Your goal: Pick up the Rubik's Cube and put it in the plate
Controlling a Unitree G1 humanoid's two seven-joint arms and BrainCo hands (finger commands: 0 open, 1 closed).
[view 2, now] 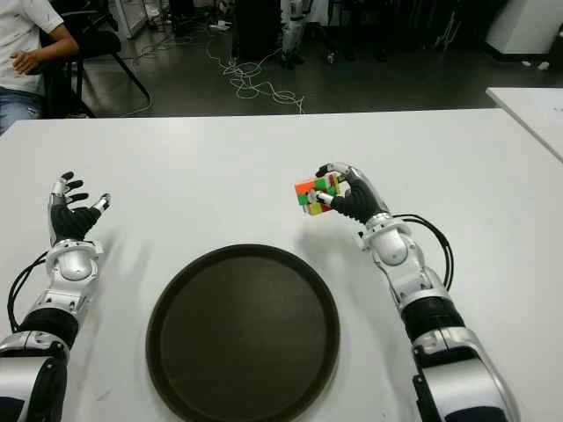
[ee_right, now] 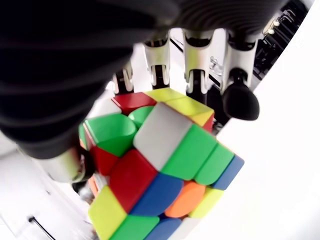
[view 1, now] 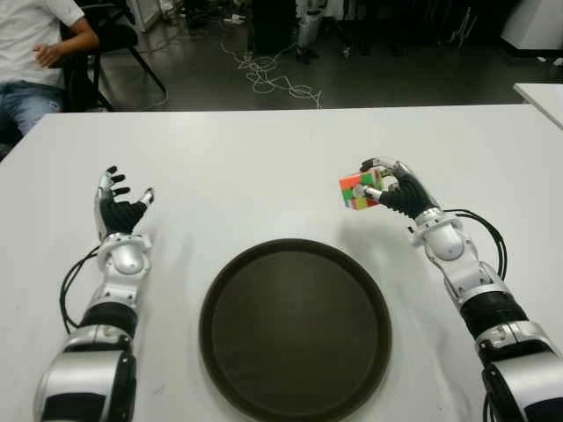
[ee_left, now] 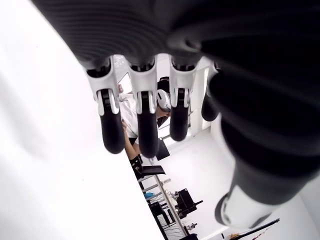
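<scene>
Beyond the plate [view 1: 295,330], the right robot hand [view 1: 387,189] clamps the tilted Rubik's Cube [view 1: 359,190], raised off the table [view 1: 264,158].

Rubik's Cube [view 1: 359,191] — in right hand [view 1: 387,187]

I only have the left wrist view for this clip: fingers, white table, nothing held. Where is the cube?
Observer: The right hand grips the cube beyond the plate's far right edge.
Operator: Is the cube over the plate?
Observer: No. It shows over bare table, and nothing lies in the plate.
Operator: Is the grip firm?
Observer: The right wrist view shows fingers curled over the cube's top and the thumb on the side opposite them.
Operator: Where is the left hand?
Observer: The left hand shows left of the plate, fingers spread.
</scene>
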